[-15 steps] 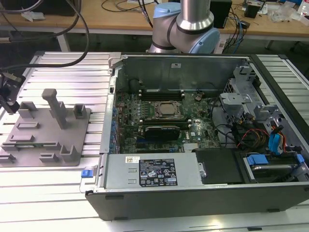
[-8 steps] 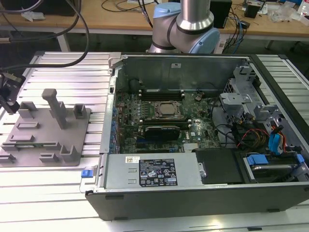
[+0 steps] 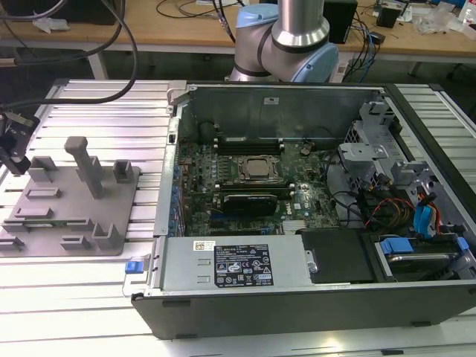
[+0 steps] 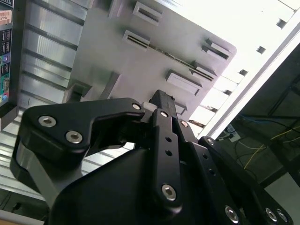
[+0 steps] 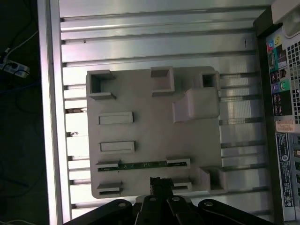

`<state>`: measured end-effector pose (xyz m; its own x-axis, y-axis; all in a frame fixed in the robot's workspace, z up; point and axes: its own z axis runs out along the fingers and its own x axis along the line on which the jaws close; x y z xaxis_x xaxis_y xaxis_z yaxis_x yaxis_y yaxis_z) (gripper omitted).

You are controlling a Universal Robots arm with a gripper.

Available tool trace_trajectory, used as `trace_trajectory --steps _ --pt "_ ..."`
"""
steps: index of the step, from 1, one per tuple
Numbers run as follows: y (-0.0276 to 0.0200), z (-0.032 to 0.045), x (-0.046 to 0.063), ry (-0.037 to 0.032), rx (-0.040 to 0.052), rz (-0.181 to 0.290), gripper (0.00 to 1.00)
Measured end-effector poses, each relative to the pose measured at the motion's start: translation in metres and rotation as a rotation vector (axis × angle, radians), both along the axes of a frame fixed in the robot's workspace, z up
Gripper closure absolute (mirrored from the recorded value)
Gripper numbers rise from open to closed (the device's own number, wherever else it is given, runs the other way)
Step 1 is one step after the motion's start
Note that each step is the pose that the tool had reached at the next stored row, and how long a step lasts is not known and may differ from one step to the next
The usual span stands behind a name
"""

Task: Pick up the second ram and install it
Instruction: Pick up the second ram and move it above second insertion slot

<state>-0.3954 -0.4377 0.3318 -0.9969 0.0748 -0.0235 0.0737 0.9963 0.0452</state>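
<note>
The second ram is a thin green stick lying on edge between two low holders of the grey fixture plate. It also shows as a thin line in the second wrist view and near the plate's front left in the exterior view. My gripper hangs above the plate, well above the ram and apart from it. Its black fingers stand together with nothing between them. In the exterior view the gripper is at the far left, above the plate's left edge.
An open computer case stands to the exterior view's right of the plate, with the motherboard, CPU socket and long black slots inside. A tall grey post and several blocks rise from the plate. The ribbed aluminium table lies underneath.
</note>
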Motion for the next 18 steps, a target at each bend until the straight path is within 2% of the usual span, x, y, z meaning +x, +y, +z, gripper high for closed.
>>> trace_trajectory --steps 2,3,4,6,9,11,14,16,18 --pt "0.0 0.0001 0.0 0.0002 -0.0001 0.022 0.92" --pt "0.0 0.0 0.0001 0.0002 -0.0002 0.068 0.92" --pt "0.0 -0.0003 0.0001 0.0003 -0.0002 0.134 0.92" --pt "-0.0001 -0.001 0.0001 0.0002 -0.0002 0.221 0.92" --pt "-0.0001 -0.002 0.0001 0.0001 -0.0002 0.333 0.92" --pt "-0.0001 -0.0024 0.0001 0.0002 -0.0002 0.377 0.92" --pt "-0.0001 -0.0037 0.0001 0.0002 -0.0003 0.506 0.92" --pt "0.0 -0.0043 0.0001 0.0001 -0.0002 0.552 0.92" --pt "-0.0001 -0.0053 0.0001 0.0001 -0.0002 0.646 0.92"
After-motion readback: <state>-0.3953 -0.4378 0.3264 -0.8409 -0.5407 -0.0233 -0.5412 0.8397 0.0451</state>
